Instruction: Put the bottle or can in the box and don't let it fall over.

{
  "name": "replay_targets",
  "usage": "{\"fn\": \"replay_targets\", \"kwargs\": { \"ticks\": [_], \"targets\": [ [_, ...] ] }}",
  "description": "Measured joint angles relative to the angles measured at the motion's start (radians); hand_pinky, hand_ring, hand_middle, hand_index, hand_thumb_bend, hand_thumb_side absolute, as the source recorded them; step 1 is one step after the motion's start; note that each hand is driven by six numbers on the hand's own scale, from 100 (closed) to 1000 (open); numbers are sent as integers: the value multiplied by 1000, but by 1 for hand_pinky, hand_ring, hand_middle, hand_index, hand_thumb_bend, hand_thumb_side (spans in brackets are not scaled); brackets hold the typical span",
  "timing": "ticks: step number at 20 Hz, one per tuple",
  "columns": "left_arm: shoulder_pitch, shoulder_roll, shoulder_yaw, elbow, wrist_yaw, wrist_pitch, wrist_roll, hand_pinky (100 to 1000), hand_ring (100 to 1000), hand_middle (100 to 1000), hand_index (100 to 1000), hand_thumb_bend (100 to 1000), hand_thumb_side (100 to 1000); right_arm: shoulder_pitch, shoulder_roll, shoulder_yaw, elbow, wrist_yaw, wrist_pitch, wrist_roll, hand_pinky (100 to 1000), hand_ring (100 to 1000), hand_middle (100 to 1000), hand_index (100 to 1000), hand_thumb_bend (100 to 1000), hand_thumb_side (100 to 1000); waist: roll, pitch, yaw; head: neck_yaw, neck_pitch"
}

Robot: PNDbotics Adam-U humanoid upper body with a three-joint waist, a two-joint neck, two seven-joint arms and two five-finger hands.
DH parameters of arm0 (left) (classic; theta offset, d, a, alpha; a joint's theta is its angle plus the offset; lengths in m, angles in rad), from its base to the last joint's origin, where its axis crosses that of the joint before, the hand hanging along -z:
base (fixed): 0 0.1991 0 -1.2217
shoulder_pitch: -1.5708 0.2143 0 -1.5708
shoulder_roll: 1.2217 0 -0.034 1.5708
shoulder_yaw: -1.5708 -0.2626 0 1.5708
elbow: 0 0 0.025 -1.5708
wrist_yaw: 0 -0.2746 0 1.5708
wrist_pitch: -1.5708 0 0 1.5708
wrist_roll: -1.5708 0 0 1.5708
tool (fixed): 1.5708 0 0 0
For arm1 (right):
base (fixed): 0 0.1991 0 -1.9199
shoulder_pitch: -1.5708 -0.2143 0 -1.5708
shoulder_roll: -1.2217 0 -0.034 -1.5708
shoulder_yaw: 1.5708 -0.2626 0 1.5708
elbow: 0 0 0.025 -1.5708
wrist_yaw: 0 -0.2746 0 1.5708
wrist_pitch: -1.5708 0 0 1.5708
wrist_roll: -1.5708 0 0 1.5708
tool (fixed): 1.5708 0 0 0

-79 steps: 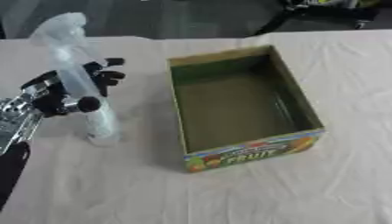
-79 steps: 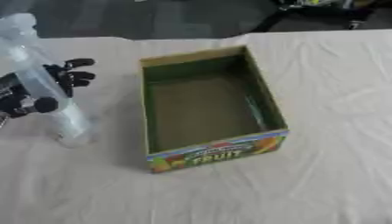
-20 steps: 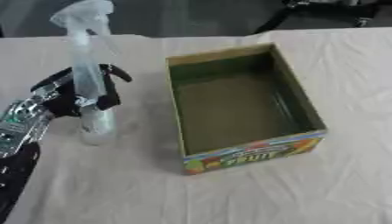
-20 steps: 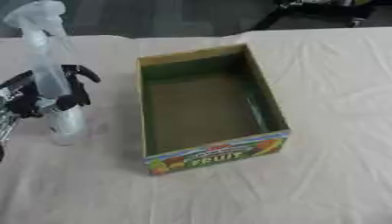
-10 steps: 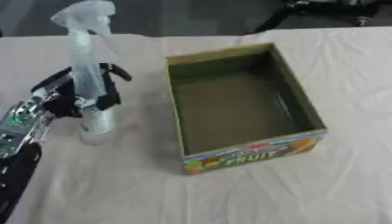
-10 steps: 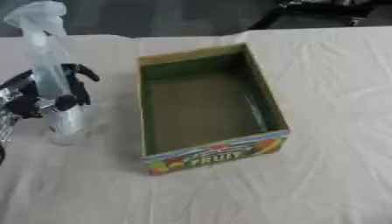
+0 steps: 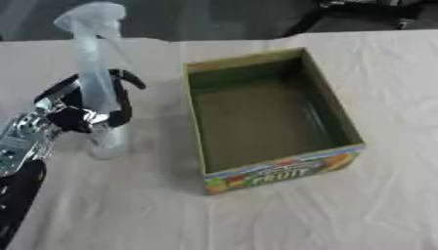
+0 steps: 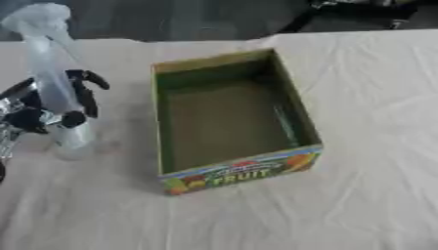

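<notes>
A clear spray bottle [image 7: 96, 83] with a pale trigger head stands upright on the cloth, left of the box. My left hand [image 7: 73, 110] comes in from the lower left, its fingers and thumb curled round the bottle's body. The open cardboard box [image 7: 338, 114] with a green inside and a "FRUIT" label on its near wall sits at the middle, with nothing in it. My right hand shows in neither view.
A beige cloth [image 7: 342, 210] covers the table. Dark floor and a chair base [image 7: 359, 12] lie beyond the far edge.
The bottle, tilted 4 s ago, now stands upright and my left hand's grip sits a little lower on it. In the last second almost nothing has moved.
</notes>
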Motion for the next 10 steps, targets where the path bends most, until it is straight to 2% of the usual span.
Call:
{"fn": "replay_targets", "kwargs": {
  "ticks": [2,4,5,6,7,8,9,10],
  "targets": [
    [0,0,0,1,4,-1,5,474,179,676,100,618,182,0,0,0,0,-1,1,1,999,1000,1000,984,100,470,0,0,0,0,0],
    [1,0,0,2,9,1,9,479,182,680,100,561,239,0,0,0,0,-2,1,2,999,1000,1000,984,100,470,0,0,0,0,0],
    [1,0,0,3,11,3,10,490,193,686,100,546,390,0,0,0,0,-2,1,3,1000,1000,1000,984,100,470,0,0,0,0,0],
    [1,0,0,5,12,4,11,492,195,686,100,549,403,0,0,0,0,-2,0,3,1000,1000,1000,984,100,470,0,0,0,0,0],
    [1,0,0,8,12,5,12,499,206,692,100,646,533,0,0,0,0,-2,0,4,1000,1000,1000,984,100,470,0,0,0,0,0],
    [1,0,1,10,12,5,14,499,208,693,100,700,592,0,0,0,0,-2,-1,4,1000,1000,1000,984,100,470,0,0,0,0,0],
    [0,0,1,14,12,4,17,503,214,698,100,810,681,0,0,0,0,-2,-1,5,1000,1000,1000,984,100,470,0,0,-1,0,0],
    [0,0,1,17,12,4,18,502,214,699,100,820,681,0,0,0,0,-2,-1,5,1000,1000,1000,984,100,470,0,0,-1,0,0]
  ]
}}
